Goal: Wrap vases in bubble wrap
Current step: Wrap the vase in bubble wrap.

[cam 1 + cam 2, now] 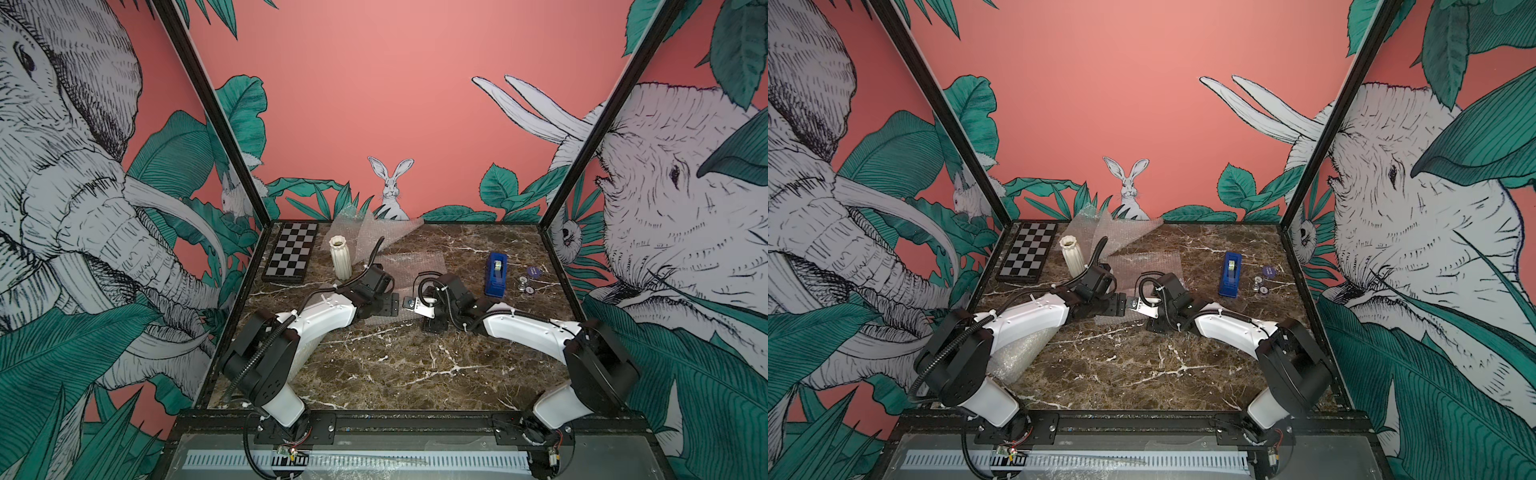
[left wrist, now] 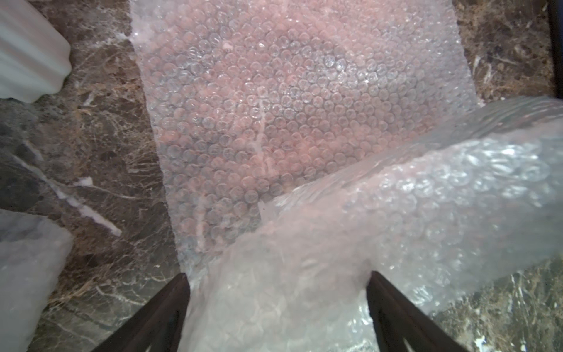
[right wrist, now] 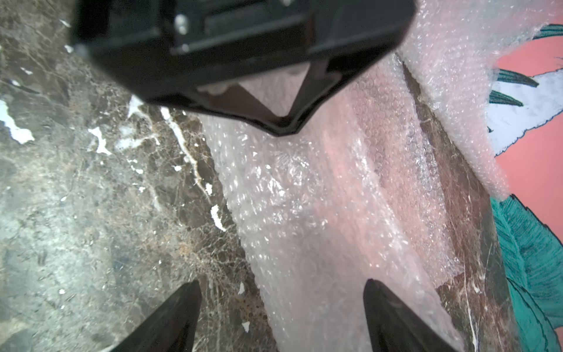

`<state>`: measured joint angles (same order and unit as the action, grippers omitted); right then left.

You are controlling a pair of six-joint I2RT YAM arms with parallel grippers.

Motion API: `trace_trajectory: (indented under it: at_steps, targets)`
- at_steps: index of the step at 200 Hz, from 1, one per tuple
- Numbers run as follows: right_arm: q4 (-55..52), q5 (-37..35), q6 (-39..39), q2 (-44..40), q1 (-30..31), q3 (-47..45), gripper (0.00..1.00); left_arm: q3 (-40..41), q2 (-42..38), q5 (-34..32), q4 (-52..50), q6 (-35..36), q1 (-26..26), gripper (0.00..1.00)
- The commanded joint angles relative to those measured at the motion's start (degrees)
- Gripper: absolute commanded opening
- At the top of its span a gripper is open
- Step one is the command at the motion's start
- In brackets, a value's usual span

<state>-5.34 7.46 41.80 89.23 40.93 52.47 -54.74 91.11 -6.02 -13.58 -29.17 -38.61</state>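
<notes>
White fluted vase (image 1: 340, 257) upright, rear left; bubble wrap sheets (image 1: 376, 227) fanned behind, one flat mid-table.

bench (image 1: 395, 365): dark marble | chequered board (image 1: 291, 253) left of centre | white fluted vase (image 1: 340, 257) upright beside it | bubble wrap sheets (image 1: 411, 259) centre | blue tape dispenser (image 1: 497, 274) right of centre

Your left arm (image 1: 324, 316) stretched forward, low, angled inward; your right arm (image 1: 523, 328) mirrors it from opposite side; wrists nearly meet at centre; left gripper (image 2: 277, 274) jaws spread wide; right gripper (image 3: 282, 282) jaws equally wide, tips pointing down; left gripper just ahead of right gripper.
</notes>
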Motion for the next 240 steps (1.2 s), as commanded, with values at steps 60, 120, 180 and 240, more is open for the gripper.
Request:
trace_trajectory:
  at_steps: [60, 120, 180, 240]
  targets:
    - [-2.5, 3.5, 6.5, 5.0, -3.4, 5.4, 0.87, -3.8, 2.6, -0.2, -2.4, 1.5, 1.6, 0.91]
    - [-8.7, 4.0, 8.0, 11.0, -5.3, 10.6, 0.88, -6.2, 4.5, -0.4, -2.9, 2.4, 2.6, 0.91]
    - [-21.6, 5.9, 10.5, 18.1, -7.9, 19.8, 0.88, -9.8, 7.8, -0.8, -3.7, 3.1, 4.3, 0.91]
    - [-29.5, 6.0, 12.8, 24.4, -8.8, 27.8, 0.88, -14.8, 12.7, -2.2, -5.0, 4.3, 5.5, 0.91]
